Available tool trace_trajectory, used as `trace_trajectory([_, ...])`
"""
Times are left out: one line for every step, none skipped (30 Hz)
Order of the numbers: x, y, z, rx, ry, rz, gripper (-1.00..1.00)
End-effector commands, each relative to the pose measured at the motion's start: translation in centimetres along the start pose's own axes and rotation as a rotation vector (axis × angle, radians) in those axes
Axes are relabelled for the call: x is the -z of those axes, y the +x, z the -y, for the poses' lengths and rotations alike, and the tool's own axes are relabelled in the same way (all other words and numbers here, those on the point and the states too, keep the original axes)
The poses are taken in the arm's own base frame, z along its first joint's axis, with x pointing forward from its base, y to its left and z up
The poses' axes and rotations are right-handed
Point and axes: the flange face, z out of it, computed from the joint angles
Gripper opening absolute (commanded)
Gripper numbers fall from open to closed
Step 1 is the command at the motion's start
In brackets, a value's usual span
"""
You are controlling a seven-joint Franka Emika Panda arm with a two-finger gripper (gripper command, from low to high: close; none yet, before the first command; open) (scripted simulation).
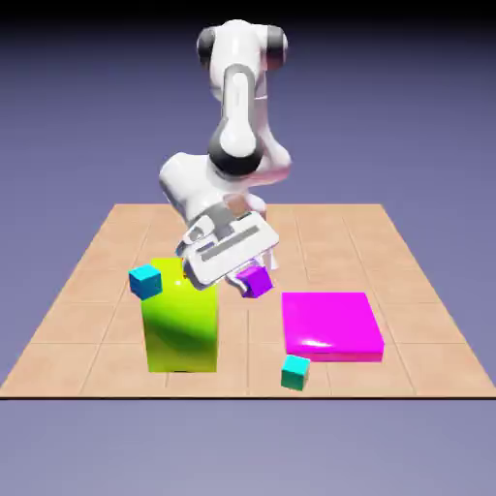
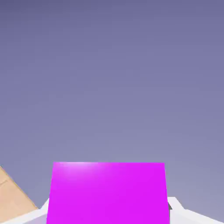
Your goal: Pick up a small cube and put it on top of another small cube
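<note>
The gripper grips the purple cube, held tilted above the table, between the green block and magenta slab in the exterior view; its equal-looking sides give no long axis.

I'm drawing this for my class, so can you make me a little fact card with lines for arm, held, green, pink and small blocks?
arm: white, bent over the table
held: purple cube, tilted, in the gripper
green: tall block
pink: wide flat block
small blocks: blue cube, teal cube near the front edge
</note>
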Motion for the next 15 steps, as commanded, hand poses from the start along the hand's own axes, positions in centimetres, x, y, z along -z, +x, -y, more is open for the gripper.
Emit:
trace_trajectory([0.5, 0.7, -0.3, 0.062, 0.007, 0.025, -1.0])
trace_trajectory([1.2, 1.3, -0.8, 0.117, 0.011, 0.049, -1.0])
trace_trajectory([1.9, 1.8, -1.4, 0.171, 0.013, 0.074, -1.0])
trace_trajectory([2.7, 2.2, -1.9, 0.224, 0.016, 0.102, -1.0])
trace_trajectory([3.5, 2.6, -2.5, 0.274, 0.018, 0.131, -1.0])
trace_trajectory([4.4, 3.0, -3.2, 0.322, 0.02, 0.162, -1.0])
trace_trajectory([5.3, 3.2, -3.8, 0.369, 0.022, 0.194, -1.0])
trace_trajectory([6.2, 3.5, -4.4, 0.413, 0.024, 0.228, -1.0])
trace_trajectory([7.2, 3.6, -5.1, 0.454, 0.026, 0.264, -1.0])
trace_trajectory([8.2, 3.7, -5.8, 0.494, 0.029, 0.301, -1.0])
trace_trajectory([9.2, 3.7, -6.5, 0.53, 0.032, 0.34, -1.0])
trace_trajectory([10.3, 3.7, -7.2, 0.564, 0.036, 0.38, -1.0])
trace_trajectory([11.4, 3.7, -7.9, 0.594, 0.041, 0.421, -1.0])
trace_trajectory([12.6, 3.5, -8.6, 0.622, 0.046, 0.463, -1.0])
trace_trajectory([13.8, 3.4, -9.3, 0.647, 0.053, 0.506, -1.0])
